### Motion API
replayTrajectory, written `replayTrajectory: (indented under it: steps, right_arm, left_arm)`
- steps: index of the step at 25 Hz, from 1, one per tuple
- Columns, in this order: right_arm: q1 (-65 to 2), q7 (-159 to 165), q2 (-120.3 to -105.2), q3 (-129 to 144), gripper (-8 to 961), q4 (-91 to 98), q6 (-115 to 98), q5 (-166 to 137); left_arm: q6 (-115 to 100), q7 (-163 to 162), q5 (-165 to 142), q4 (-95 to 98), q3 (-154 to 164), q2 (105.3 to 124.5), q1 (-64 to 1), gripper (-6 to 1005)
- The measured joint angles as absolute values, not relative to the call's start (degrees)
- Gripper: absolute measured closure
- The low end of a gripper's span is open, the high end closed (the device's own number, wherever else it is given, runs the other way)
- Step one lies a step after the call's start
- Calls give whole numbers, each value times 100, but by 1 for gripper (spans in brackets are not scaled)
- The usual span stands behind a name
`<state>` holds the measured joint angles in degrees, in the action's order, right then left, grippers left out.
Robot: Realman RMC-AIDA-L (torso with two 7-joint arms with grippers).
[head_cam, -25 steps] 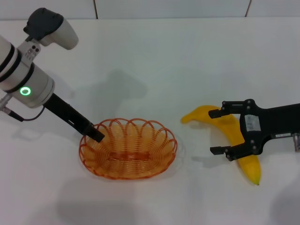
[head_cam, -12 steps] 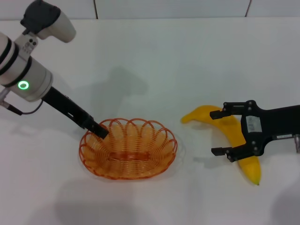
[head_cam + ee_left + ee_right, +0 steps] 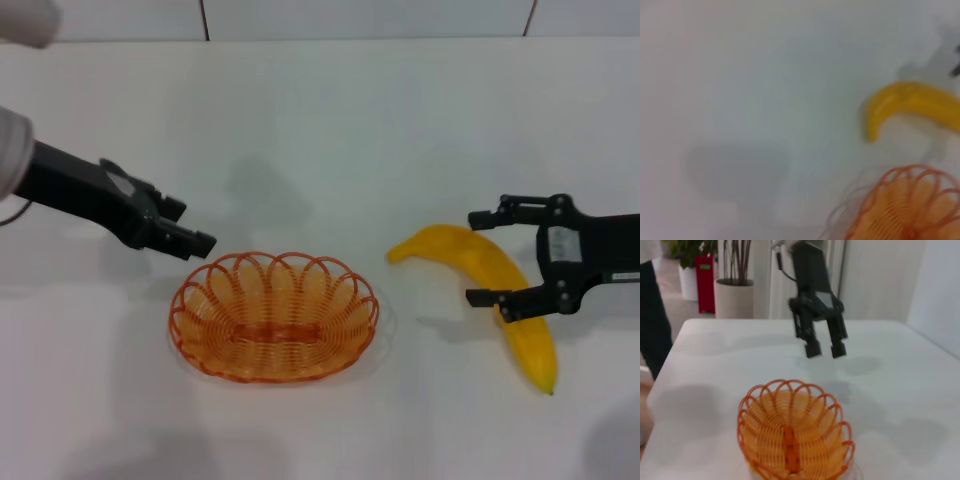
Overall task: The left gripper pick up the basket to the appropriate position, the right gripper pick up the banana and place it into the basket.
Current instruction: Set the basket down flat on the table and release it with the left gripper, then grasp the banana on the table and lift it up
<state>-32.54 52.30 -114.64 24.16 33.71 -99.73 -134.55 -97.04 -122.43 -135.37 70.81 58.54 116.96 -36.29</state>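
One basket [image 3: 274, 317], one banana [image 3: 492, 283] and two grippers are on show over the white bench [image 3: 350, 130].

The basket sits flat on the bench and holds nothing. The left gripper [image 3: 190, 238] hangs just off the basket's far-left rim, lifted clear of it, touching nothing. In the right wrist view its two fingers [image 3: 813, 348] point down with a clear gap between them, so the jaws are well apart and hold nothing.

The banana lies on the bench well to the right of the basket, its stem end pointing toward the basket and its other tip nearer the robot. The right gripper [image 3: 486, 257] is at the banana's middle, on the side away from the basket, jaws spread wide, one finger on the far side of the fruit and one across its near part; not closed on it.

A second ago the left gripper's tip was down at the basket's left rim; now it has risen and drawn back from the rim. The right gripper has shifted slightly away from the basket. Basket and banana have stayed where they were.
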Motion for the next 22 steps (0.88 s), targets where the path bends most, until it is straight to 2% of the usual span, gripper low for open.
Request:
replayTrajectory:
  steps: [5,11,16,22]
  right_arm:
    - [-3173,5219,-11434,1998,63,3366,-10000,-13456]
    - [-3135,5210,-11434,1716,63,3381,-10013,-13456]
    - [-3118,5379,-11435,1689,62,3448,-10047,-13451]
    - [-3136,6579,-11473,1894,62,4288,-10131,-13565]
  left_arm:
    - [-9841,-11121,-12550,7826,5972,11692,-2645,307]
    - [-9804,-8511,-11253,7279,5843,11703,-1566,307]
    - [-9840,-6605,-10639,5817,5430,11687,-1415,321]
    - [-9811,-5933,-10864,4629,4876,11651,-1820,320]
